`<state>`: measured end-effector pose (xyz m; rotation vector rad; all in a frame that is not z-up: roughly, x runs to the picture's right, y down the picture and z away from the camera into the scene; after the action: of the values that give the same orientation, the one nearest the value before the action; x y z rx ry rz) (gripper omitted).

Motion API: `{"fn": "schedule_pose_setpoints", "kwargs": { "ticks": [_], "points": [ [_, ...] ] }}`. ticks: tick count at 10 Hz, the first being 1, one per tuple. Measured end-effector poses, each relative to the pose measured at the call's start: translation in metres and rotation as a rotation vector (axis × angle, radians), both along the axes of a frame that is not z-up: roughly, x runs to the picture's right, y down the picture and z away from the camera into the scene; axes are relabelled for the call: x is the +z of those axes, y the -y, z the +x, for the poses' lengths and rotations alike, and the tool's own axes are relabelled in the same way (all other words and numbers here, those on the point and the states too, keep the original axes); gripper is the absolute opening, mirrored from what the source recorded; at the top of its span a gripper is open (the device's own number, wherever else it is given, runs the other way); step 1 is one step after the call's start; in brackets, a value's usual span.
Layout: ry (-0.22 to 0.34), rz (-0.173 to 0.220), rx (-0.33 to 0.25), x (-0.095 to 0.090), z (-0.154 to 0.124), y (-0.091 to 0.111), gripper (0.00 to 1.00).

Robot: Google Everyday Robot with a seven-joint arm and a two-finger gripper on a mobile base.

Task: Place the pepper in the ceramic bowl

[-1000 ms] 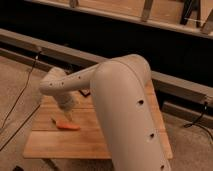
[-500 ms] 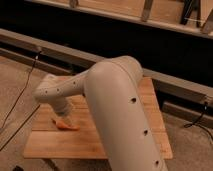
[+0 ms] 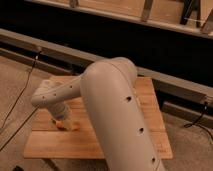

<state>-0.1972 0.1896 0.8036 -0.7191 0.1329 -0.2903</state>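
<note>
The gripper (image 3: 62,119) is being held low over a near corner of the wooden surface (image 3: 150,102), at the end of the pale arm (image 3: 115,110) that is filling the foreground. Its fingers are being held apart, right above the pepper (image 3: 69,126). The pepper is lying on the surface just beneath them, partly covered; whether it is being touched cannot be told.

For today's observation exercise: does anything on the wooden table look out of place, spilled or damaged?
Nothing stands out. The pepper lies on the wooden table, toward its near-left part, with the hand low, right at it. The arm hides much of the tabletop, so the ceramic bowl is not visible.
</note>
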Motion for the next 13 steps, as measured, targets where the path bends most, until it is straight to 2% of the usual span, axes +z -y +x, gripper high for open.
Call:
{"fn": "schedule_pose_setpoints", "kwargs": {
  "ticks": [3, 4, 5, 6, 7, 8, 12, 13],
  "points": [
    [0.000, -0.001, 0.000, 0.000, 0.000, 0.000, 0.65],
    [-0.006, 0.002, 0.016, 0.001, -0.003, 0.001, 0.65],
    [-0.027, 0.006, 0.060, 0.003, -0.009, 0.003, 0.65],
    [-0.053, 0.008, 0.122, 0.005, -0.020, 0.005, 0.65],
    [-0.106, 0.012, 0.235, 0.008, -0.040, 0.009, 0.65],
    [-0.139, 0.013, 0.302, 0.010, -0.053, 0.012, 0.65],
    [-0.338, 0.001, 0.690, 0.023, -0.122, 0.032, 0.65],
    [-0.376, -0.006, 0.761, 0.025, -0.135, 0.036, 0.65]
  ]
}}
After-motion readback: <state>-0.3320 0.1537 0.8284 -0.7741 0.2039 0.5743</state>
